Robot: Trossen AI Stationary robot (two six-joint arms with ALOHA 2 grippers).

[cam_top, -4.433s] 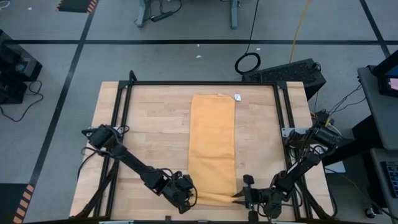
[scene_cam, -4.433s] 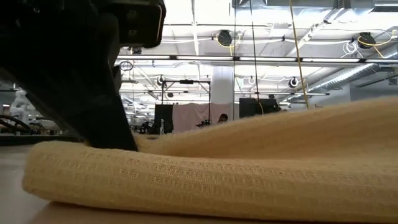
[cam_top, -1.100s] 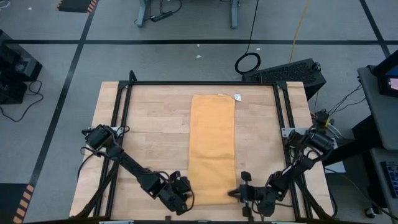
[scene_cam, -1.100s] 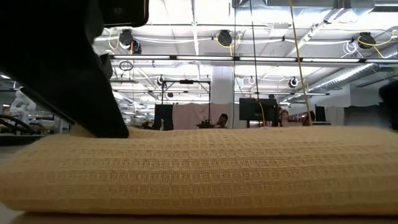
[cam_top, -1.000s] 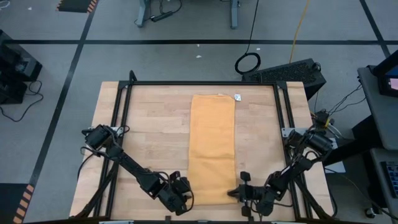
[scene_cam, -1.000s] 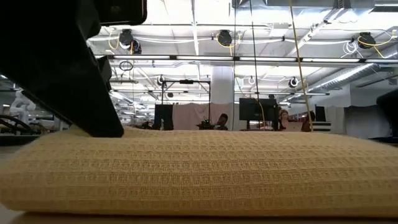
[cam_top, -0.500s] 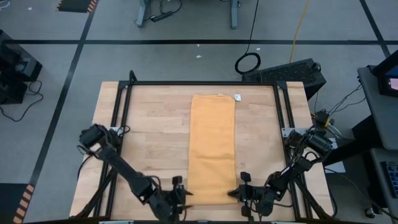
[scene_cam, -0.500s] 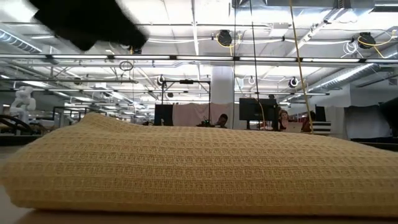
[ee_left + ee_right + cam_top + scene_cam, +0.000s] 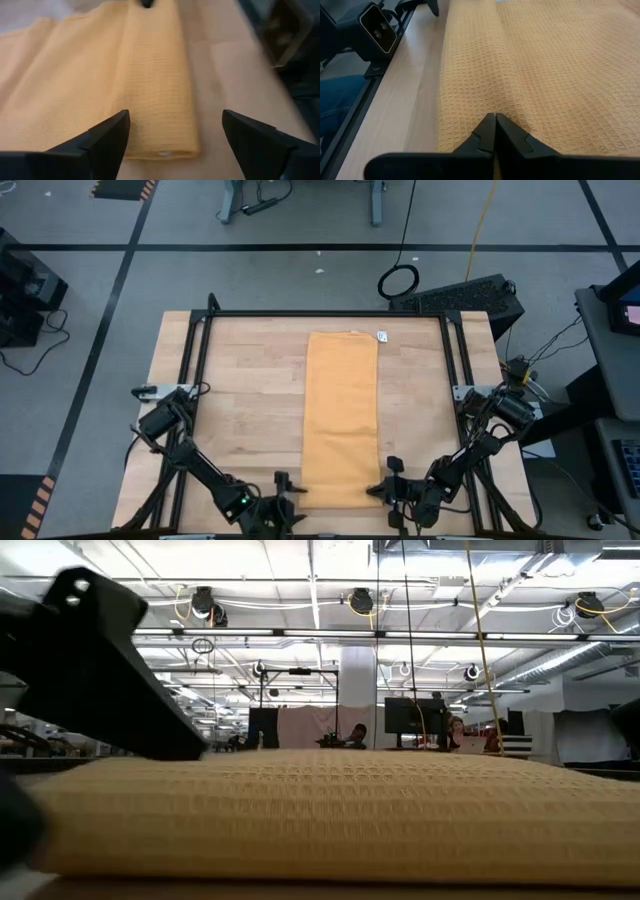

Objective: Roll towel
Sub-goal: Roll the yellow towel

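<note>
Right wrist view: the right hand (image 9: 495, 131) sits clenched at the towel (image 9: 530, 65)'s soft, limp near fold; the left hand (image 9: 172, 137), released, faces that grabbable edge.

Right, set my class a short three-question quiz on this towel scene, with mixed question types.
1. True or false: the towel is rolled into a tight cylinder.
2. Which pincer stands wide open? A: left pincer. B: right pincer.
3. Fill in: the white tag sits at the towel's end ___ from both pincers.

Key: 1 false, it lies as a long flat strip. 2 A. 3 farthest.
</note>
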